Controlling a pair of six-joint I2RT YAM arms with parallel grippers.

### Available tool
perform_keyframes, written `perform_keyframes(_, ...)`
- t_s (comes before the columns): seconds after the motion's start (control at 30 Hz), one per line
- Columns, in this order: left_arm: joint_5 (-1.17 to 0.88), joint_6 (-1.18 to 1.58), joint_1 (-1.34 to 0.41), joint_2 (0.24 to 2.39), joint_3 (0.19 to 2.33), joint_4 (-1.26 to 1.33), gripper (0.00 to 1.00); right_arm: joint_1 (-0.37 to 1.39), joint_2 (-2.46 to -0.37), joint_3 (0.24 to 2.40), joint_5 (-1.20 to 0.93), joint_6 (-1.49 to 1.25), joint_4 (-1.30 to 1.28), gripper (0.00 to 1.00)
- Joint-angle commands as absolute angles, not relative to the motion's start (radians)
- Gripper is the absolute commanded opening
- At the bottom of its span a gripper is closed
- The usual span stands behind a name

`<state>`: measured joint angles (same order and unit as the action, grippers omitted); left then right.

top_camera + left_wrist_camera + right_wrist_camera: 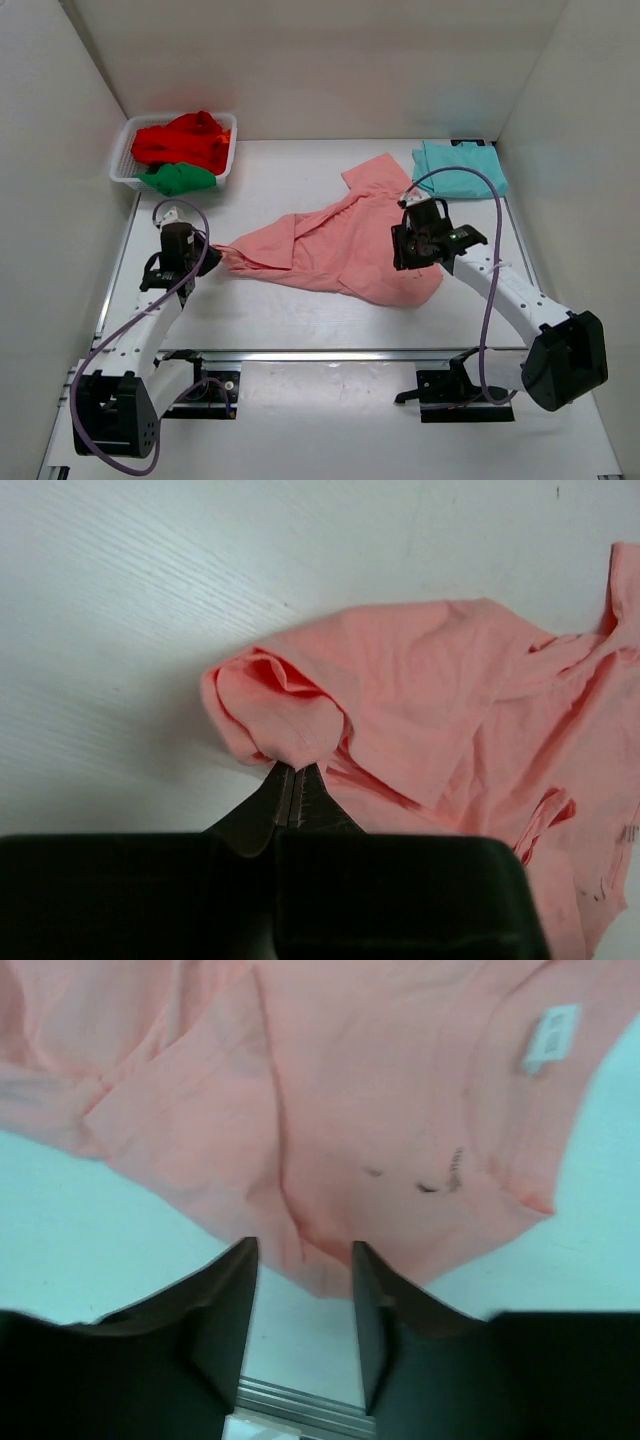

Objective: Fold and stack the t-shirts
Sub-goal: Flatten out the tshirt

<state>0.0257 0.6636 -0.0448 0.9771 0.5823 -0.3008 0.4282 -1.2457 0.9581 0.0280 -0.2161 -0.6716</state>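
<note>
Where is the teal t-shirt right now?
In the top view, the teal t-shirt lies at the far right of the table, just beyond the salmon-pink t-shirt.

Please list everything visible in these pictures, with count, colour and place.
table: one, white
mesh basket: one, white, far left corner
salmon-pink t-shirt: one, salmon-pink, crumpled at the table's middle
light teal t-shirt: one, light teal, folded, far right corner
red t-shirts: count unclear, red, heaped in the basket
green t-shirt: one, green, in the basket, near side
left gripper: one, black, shut on the salmon-pink t-shirt's left end
right gripper: one, black, open over that shirt's right part
</note>
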Motion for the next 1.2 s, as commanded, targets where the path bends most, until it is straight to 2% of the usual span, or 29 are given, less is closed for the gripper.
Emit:
perform_keyframes(0.0,-0.015,0.690,-0.051,0.946,0.548,-0.287,0.00,0.480,-1.186,0.850,0.020,-0.302,-0.664,0.42)
perform_keyframes(0.07,-0.020,0.700,-0.064,0.953,0.548,-0.281,0.00,0.503,-1.135,0.772,-0.036,-0.360,-0.599,0.44)
perform_keyframes(0.23,-0.023,0.699,-0.064,0.953,0.528,-0.271,0.00,0.580,-1.077,0.729,-0.051,-0.426,-0.537,0.44)
perform_keyframes(0.27,-0.023,0.701,-0.063,0.953,0.534,-0.272,0.00,0.630,-1.069,0.723,-0.020,-0.451,-0.513,0.41)
perform_keyframes(0.33,-0.024,0.703,-0.055,0.945,0.517,-0.265,0.00,0.689,-1.065,0.701,-0.006,-0.477,-0.442,0.26)
perform_keyframes(0.37,-0.022,0.706,-0.058,0.937,0.515,-0.264,0.00,0.698,-1.074,0.689,-0.026,-0.489,-0.392,0.24)
perform_keyframes(0.5,-0.028,0.703,-0.054,0.942,0.511,-0.259,0.00,0.729,-1.198,0.748,-0.014,-0.479,-0.327,0.27)
perform_keyframes(0.67,-0.031,0.703,-0.055,0.928,0.512,-0.271,0.00,0.758,-1.379,0.873,0.040,-0.446,-0.293,0.39)
perform_keyframes(0.8,-0.028,0.689,-0.057,0.924,0.528,-0.275,0.00,0.749,-1.514,0.968,0.046,-0.414,-0.293,0.43)
perform_keyframes(1.17,-0.043,0.715,-0.060,0.937,0.519,-0.253,0.00,0.762,-1.670,1.008,0.080,-0.405,-0.337,0.43)
